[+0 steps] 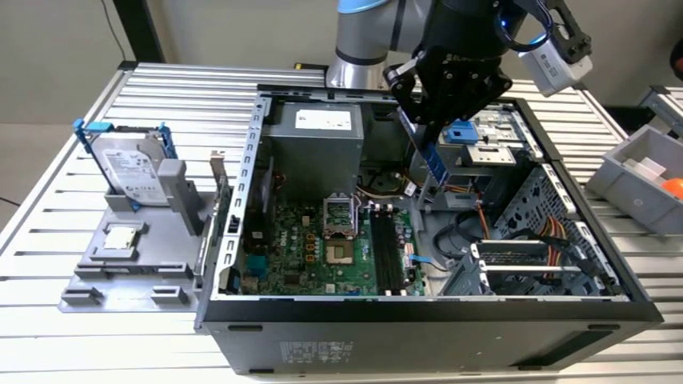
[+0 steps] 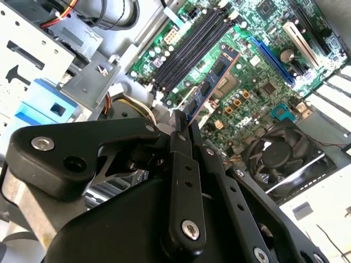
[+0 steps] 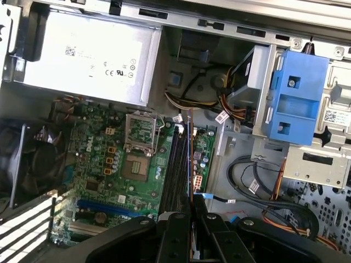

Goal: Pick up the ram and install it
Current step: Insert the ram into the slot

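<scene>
The ram, a long, thin blue-green circuit-board stick with dark chips along its face, is hanging edge-down from the black two-fingered gripper, whose fingers are clamped around its middle. In the second wrist view the stick is reaching out from the fingertips toward the green motherboard, its far end showing beside the row of long black memory slots. In the first wrist view the ram is showing as a thin edge running alongside those slots, just beside them; whether it is already touching one is hard to judge from here. In the exterior view the gripper is hovering above the open grey computer case, holding the ram upright above the motherboard. Well apart, on the exterior view's left, a silver boxy hard drive in a blue frame is standing in a grey holder.
</scene>
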Action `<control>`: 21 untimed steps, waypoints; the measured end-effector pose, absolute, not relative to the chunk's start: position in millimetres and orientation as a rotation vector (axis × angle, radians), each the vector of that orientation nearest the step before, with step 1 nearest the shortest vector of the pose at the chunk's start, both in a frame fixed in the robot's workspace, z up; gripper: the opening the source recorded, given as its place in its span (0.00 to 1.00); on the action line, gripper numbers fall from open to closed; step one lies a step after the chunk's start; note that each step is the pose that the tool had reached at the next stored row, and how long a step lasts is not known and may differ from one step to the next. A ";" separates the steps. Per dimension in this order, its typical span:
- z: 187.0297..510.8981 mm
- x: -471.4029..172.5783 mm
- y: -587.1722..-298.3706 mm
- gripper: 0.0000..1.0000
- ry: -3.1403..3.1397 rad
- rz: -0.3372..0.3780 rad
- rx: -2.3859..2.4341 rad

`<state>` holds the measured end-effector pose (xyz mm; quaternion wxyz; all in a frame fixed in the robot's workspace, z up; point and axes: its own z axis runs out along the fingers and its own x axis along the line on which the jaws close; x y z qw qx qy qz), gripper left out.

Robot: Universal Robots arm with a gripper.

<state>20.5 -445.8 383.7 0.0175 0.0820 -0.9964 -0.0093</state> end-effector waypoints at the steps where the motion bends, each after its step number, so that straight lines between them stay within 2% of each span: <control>1: 383.7 20.5 -445.8 0.00 -3.096 -0.029 0.255; 21: 370.0 22.1 -445.8 0.00 -3.099 -0.028 0.216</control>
